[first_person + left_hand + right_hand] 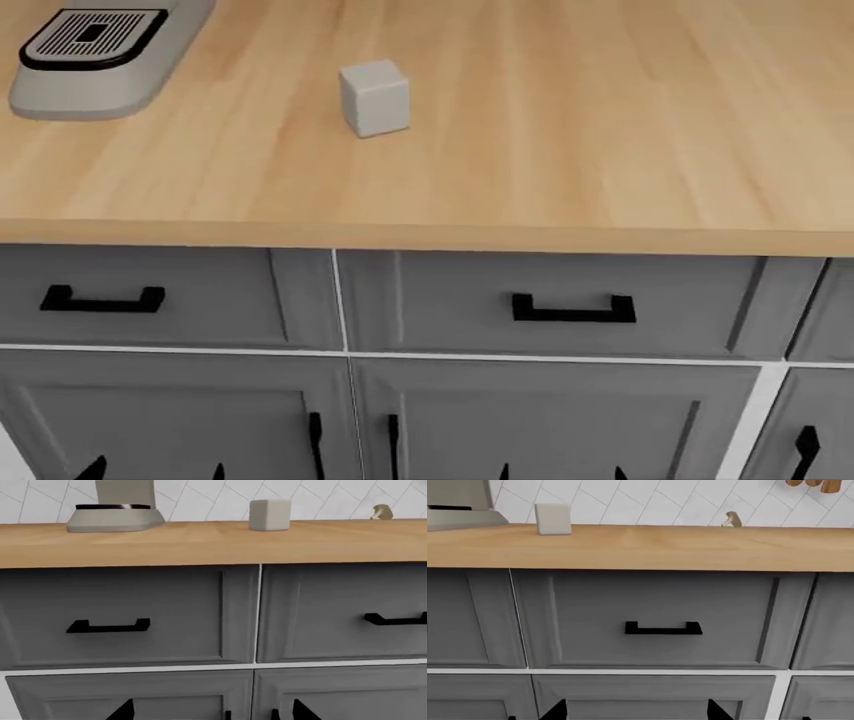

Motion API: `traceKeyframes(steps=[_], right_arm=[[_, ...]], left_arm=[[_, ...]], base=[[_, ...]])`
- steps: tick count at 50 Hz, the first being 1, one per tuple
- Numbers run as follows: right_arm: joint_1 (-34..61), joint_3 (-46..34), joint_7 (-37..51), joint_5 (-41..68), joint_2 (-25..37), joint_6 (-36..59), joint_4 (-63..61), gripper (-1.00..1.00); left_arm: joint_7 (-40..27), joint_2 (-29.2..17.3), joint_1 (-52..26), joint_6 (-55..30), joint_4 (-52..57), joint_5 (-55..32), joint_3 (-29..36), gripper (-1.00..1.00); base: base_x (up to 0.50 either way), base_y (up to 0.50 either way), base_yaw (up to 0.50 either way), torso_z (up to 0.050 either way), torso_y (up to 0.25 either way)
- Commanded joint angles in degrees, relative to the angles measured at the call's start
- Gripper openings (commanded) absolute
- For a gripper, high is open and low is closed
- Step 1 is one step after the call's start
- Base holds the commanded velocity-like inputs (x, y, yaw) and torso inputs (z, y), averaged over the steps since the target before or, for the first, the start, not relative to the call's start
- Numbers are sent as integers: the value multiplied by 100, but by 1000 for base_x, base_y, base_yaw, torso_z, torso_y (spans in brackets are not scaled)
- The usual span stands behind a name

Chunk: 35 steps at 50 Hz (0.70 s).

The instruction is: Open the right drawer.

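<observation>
right drawer (pixel 647 617) shut, handle (pixel 663 628) centred ahead of right gripper (pixel 636 711), apart

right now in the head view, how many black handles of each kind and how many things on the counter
horizontal bar handles: 2 (left drawer, right drawer)
vertical door handles: 3
things on the counter: 2 (grey appliance, small grey block)
total: 7
</observation>
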Motion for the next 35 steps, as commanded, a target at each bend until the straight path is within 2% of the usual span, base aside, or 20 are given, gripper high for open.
traceKeyframes(steps=[1, 5, 35], right_arm=[[1, -53, 51, 38, 42, -25, 7, 100], [2, -74, 62, 45, 56, -49, 16, 100], [29, -183, 187, 117, 152, -58, 53, 100]], left_arm=[[-23, -38, 1, 81, -18, -70, 38, 100], [-5, -59, 18, 150, -13, -91, 63, 100], [-97, -225, 48, 455, -1, 116, 296, 100]], base=[[0, -230, 0, 0, 0], [0, -229, 0, 0, 0], [0, 0, 0, 0, 0]])
